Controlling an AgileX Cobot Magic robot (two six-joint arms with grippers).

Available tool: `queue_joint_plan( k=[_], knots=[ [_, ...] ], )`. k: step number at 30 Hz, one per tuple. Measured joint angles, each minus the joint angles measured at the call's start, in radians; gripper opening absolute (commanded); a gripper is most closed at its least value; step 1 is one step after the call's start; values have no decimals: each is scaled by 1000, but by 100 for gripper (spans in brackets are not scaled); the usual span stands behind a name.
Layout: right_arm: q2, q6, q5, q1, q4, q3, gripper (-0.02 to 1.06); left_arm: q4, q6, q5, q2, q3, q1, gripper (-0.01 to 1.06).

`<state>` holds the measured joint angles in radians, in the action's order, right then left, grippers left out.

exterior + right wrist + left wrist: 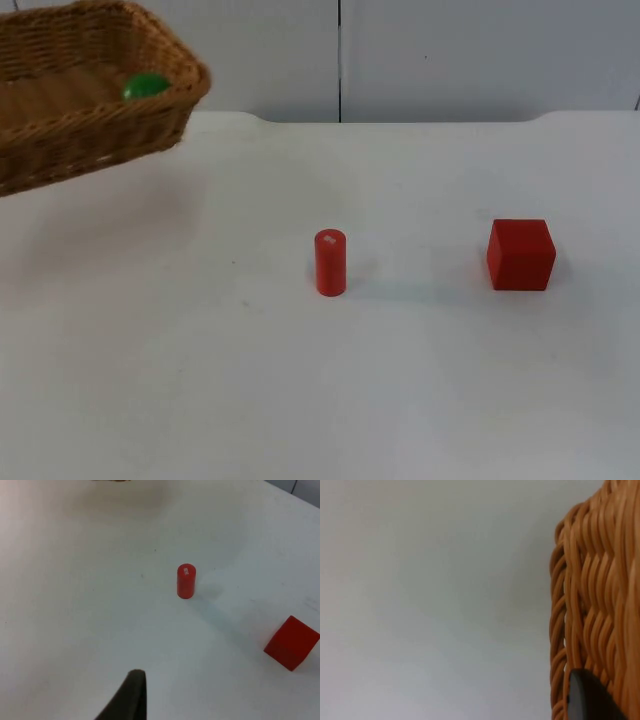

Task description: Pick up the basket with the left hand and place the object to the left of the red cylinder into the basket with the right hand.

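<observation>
Top cam: fixed, looks down and forward over white table top to grey partition wall. Left wrist cam: tight against woven wicker basket. Right wrist cam: higher, angled down; shares upright red cylinder and red cube with top.

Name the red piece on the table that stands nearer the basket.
The red cylinder: upright at mid-table, it stands nearer the basket than the red cube, which sits farther right.
</observation>
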<state>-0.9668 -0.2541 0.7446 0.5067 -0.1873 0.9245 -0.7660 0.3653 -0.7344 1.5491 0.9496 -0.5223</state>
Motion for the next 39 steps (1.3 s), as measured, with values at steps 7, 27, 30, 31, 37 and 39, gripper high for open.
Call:
queue_joint_plan(
  k=[7,27,30,31,37,39],
  knots=[
    [0,0,-2,0,0,0,104,-70,2,115,137,23,163,0],
    [0,0,-2,0,0,0,104,-127,-21,283,570,314,394,0],
    [0,0,-4,0,0,0,104,-127,-21,297,585,314,400,4],
    [0,0,-4,0,0,0,104,-127,-17,300,587,314,400,8],
    [0,0,-7,0,0,0,104,-135,-11,304,587,318,400,64],
    [0,0,-9,0,0,0,104,-138,-8,304,587,319,400,74]
  ],
)
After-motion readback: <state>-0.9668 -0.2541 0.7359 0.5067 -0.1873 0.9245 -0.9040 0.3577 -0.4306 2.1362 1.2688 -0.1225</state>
